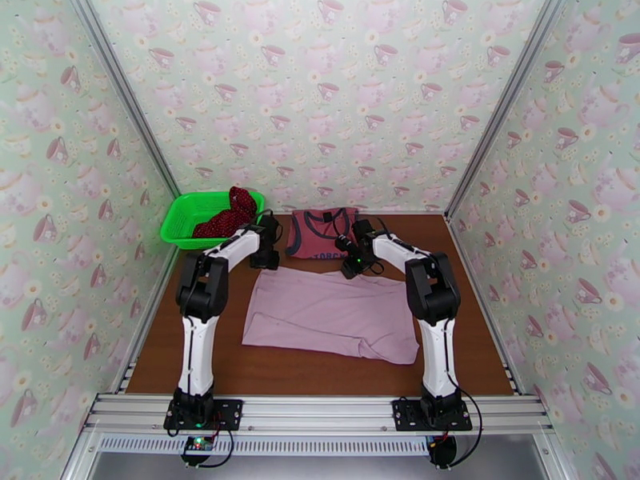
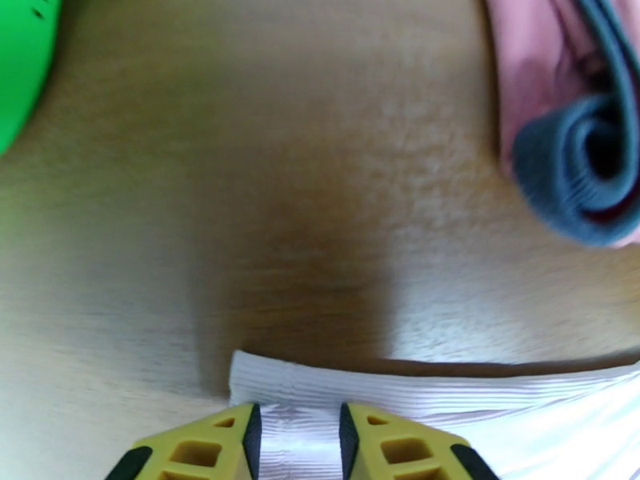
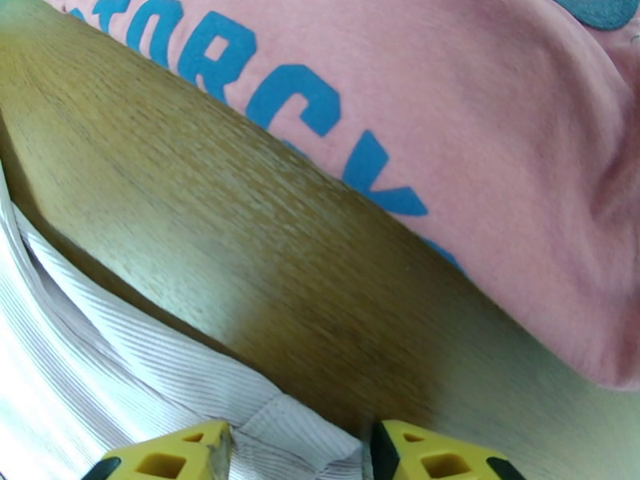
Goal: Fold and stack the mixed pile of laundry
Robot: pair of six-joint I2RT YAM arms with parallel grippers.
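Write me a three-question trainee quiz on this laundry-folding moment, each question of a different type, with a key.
1. Multiple choice: relative to the green basket, the dark-red dotted cloth lies A) inside it; B) beside it; C) beneath it.
2. True or false: the tank top lies on top of the mauve-pink piece.
3. Short answer: which garment's far edge sits between the fingers of both the left gripper and the right gripper?

Key: 1 A; 2 false, they lie apart; 3 the mauve-pink piece.
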